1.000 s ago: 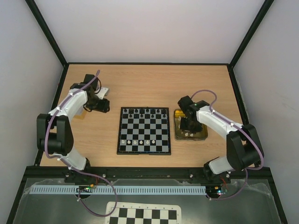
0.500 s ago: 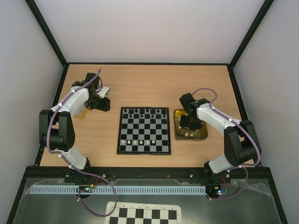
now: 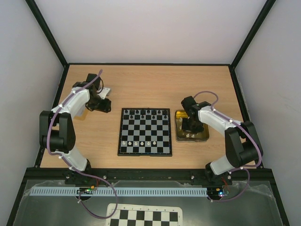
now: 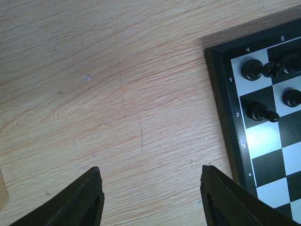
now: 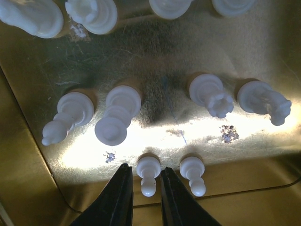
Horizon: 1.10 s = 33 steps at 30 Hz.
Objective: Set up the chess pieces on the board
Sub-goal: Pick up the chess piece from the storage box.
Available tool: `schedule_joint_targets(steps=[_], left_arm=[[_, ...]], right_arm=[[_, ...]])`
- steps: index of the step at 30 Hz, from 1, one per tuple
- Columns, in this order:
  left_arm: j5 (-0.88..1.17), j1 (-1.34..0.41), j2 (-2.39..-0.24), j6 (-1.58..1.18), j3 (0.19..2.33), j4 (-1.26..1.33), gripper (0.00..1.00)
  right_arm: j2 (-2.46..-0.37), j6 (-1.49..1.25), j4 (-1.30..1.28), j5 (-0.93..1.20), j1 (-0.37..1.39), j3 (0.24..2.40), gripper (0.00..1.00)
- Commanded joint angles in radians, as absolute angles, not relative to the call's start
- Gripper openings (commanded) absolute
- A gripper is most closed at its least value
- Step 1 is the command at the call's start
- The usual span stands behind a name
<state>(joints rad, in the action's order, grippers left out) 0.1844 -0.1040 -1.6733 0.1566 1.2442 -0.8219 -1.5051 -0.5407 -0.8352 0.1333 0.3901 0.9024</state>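
The black-framed board (image 3: 144, 154) lies mid-table, with black chessmen (image 3: 143, 112) on its far rows and several white pieces (image 3: 136, 142) on a near row. Right of it, my right gripper (image 3: 188, 126) reaches down into the gold tray (image 3: 203, 137). In the right wrist view its narrow jaws (image 5: 146, 168) sit either side of a standing white pawn (image 5: 148, 172). A second pawn (image 5: 193, 172) stands just to the right. My left gripper (image 3: 101, 104) hovers open over bare wood left of the board (image 4: 221, 94), nothing between its fingers (image 4: 151, 169).
Several larger white pieces (image 5: 117, 117) stand further into the tray (image 5: 164, 52), including a crowned one (image 5: 211, 94). An unframed checker sheet (image 3: 143, 217) lies below the arm bases. Pale walls fence the table on three sides.
My right gripper has sunk a little deeper into the tray and its jaws have narrowed around the pawn. The left arm shifted slightly early on, then held still.
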Motion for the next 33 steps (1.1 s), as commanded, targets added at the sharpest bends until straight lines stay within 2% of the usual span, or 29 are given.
schedule_joint_targets(steps=[1, 22, 33], left_arm=[[0.173, -0.111, -1.646, 0.161, 1.259, -0.848, 0.57], [0.172, -0.113, -1.660, 0.163, 1.270, -0.843, 0.57], [0.168, -0.114, -1.657, 0.166, 1.270, -0.845, 0.57]], right_arm=[[-1.484, -0.531, -0.827, 0.128, 0.385, 0.880, 0.16], [-1.507, -0.531, -0.805, 0.142, 0.385, 0.856, 0.13], [-1.500, -0.528, -0.801, 0.158, 0.385, 0.848, 0.15]])
